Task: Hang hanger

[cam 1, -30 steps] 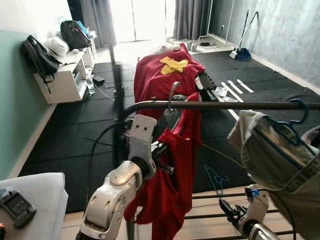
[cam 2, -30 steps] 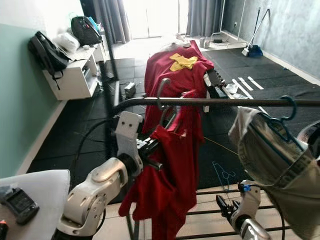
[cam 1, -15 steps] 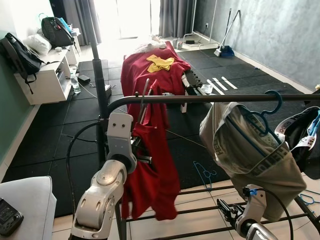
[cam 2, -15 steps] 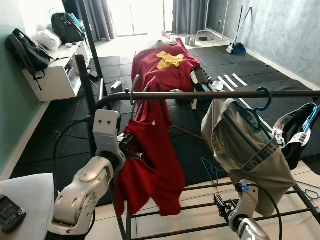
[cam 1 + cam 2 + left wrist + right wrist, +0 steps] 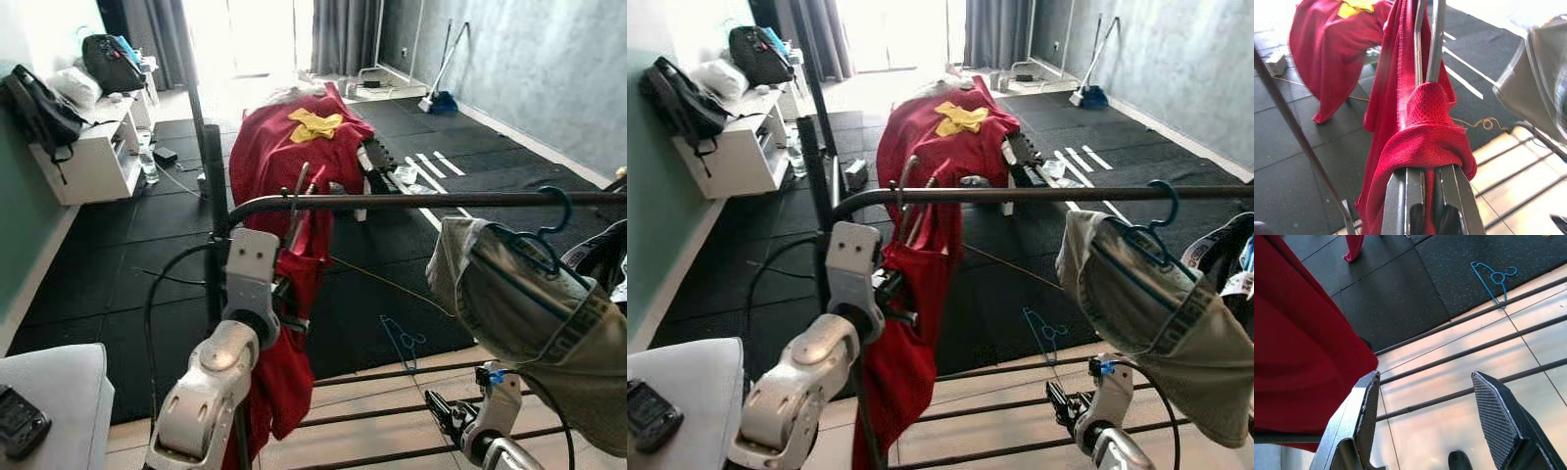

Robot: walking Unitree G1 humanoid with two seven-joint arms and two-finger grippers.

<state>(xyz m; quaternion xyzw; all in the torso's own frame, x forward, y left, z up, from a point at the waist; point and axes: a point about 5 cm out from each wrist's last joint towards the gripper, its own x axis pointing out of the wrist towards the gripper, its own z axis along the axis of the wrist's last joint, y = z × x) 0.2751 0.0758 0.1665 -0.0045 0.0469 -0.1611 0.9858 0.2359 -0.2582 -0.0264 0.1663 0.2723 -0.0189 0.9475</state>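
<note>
Your left gripper (image 5: 1432,183) grips the hanger (image 5: 1430,44) in the red shirt (image 5: 1420,132) at the rail's (image 5: 411,201) left end — right gripper (image 5: 1425,416) spread, empty.

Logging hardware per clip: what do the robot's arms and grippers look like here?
The left arm is silver with rounded joint housings, a flat pale wrist plate and a black cable looping beside it. The right arm is silver with a small blue mark and a thin black cable. The right gripper has long dark fingers with textured pads.

A garment (image 5: 284,362) on a hanger (image 5: 294,201) is hanging at the rail's (image 5: 411,201) left end, another garment (image 5: 534,313) is hanging toward its right, and a spare hanger (image 5: 404,341) is lying on the floor behind.
</note>
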